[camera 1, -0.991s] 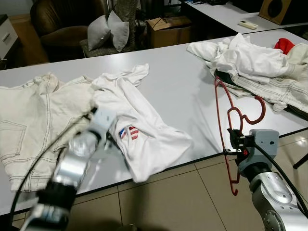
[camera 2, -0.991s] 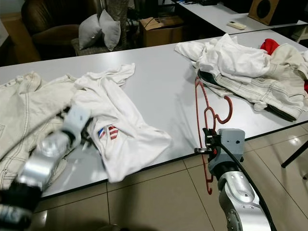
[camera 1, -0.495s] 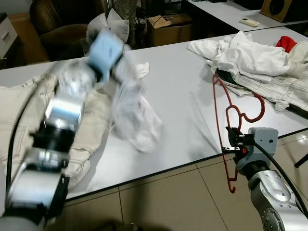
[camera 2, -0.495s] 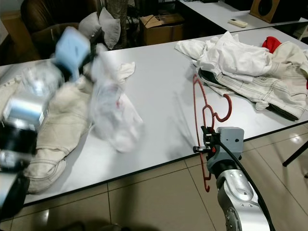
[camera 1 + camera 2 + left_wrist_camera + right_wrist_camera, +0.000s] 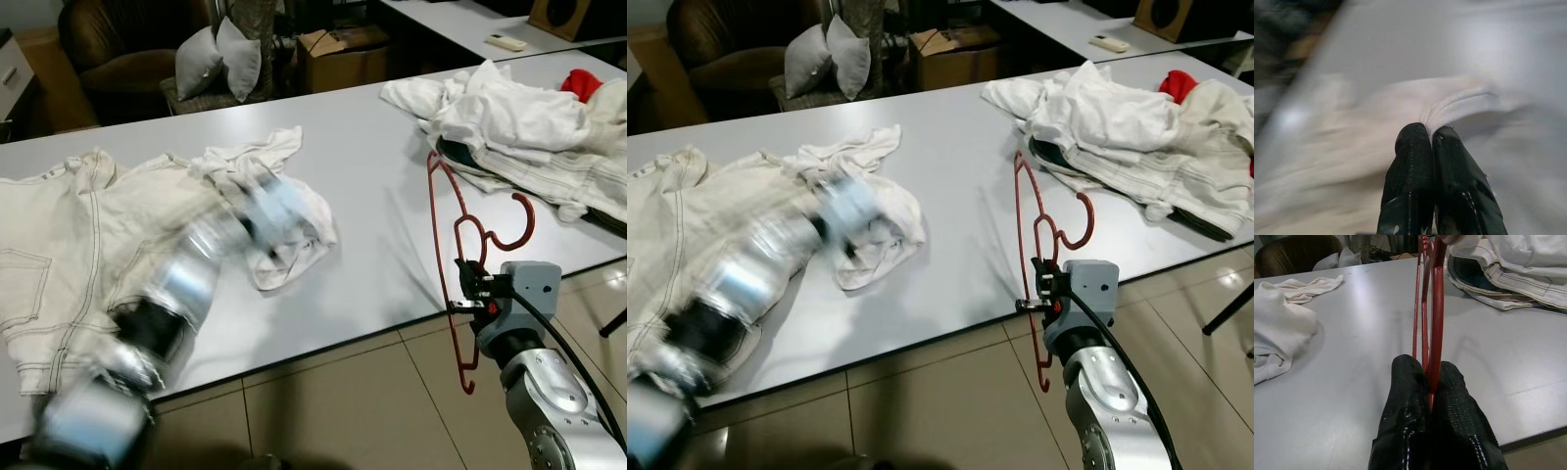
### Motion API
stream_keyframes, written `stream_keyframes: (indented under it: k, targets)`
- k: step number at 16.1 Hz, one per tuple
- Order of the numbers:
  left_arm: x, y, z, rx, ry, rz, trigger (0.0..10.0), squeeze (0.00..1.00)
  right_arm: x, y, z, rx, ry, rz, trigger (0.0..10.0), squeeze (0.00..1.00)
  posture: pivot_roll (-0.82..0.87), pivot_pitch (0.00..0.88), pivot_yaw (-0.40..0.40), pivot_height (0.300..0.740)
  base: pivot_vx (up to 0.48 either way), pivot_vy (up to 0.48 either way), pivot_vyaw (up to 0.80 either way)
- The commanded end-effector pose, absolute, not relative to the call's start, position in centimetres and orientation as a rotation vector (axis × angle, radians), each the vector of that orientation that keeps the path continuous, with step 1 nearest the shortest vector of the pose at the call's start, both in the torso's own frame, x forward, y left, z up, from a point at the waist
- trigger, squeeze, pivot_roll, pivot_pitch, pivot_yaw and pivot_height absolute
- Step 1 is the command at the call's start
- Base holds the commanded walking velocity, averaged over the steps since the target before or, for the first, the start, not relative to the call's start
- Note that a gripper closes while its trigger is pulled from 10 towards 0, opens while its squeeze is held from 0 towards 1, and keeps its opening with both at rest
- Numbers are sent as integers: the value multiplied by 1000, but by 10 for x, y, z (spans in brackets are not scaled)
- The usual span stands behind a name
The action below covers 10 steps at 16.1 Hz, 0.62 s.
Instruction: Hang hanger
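Left gripper (image 5: 1431, 134), clamped on the crumpled white cotton T-shirt (image 5: 284, 220), has swung it back down onto the grey table (image 5: 372, 196). Right gripper (image 5: 1431, 377) stays clamped on the red wire hanger (image 5: 460, 245), upright at the table's near edge; dressing not begun.

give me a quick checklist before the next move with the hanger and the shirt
1. Right gripper shut on the red hanger: ok, fingers clamp the wire.
2. Hanger free of the clothes pile: cannot tell, its top sits right at the pile's edge.
3. Left gripper shut on the white t-shirt: ok, fabric pinched between the fingers.
4. T-shirt spread so the neck opening is reachable: not ok, it lies bunched on the table.
5. Left arm steady: not ok, it is blurred in motion.
6. T-shirt apart from the cream jeans: cannot tell, they overlap at the edge.
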State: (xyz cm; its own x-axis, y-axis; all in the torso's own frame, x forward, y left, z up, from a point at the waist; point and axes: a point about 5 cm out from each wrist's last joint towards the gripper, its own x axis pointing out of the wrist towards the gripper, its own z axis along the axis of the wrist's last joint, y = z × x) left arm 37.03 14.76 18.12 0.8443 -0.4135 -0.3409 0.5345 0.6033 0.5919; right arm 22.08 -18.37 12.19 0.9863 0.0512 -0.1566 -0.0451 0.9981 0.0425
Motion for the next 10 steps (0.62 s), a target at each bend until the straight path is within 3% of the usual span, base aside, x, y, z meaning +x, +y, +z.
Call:
stream_keyframes:
  k: [1,3,5,6,9,10]
  targets:
    - [382,169,217,776,82,-412,0,0,221,-183,128,42,126,53,10000,0,-44,0,87,740,0,0,0]
    - [385,178,269,787,-71,-320,0,0,220,-184,127,45,124,51,10000,0,-37,0,91,740,0,0,0]
    - [380,159,280,758,-138,-379,0,0,220,-182,127,48,124,50,10000,0,-37,0,91,740,0,0,0]
    - [374,130,263,731,-133,-509,0,0,221,-180,127,51,123,52,10000,0,-41,0,93,740,0,0,0]
    - [361,95,224,719,-60,-694,0,0,220,-181,127,52,122,51,10000,0,-46,0,96,740,0,0,0]
    - [354,82,210,715,-30,-758,2353,0,218,-181,126,52,124,48,10000,0,-54,0,102,740,0,0,0]
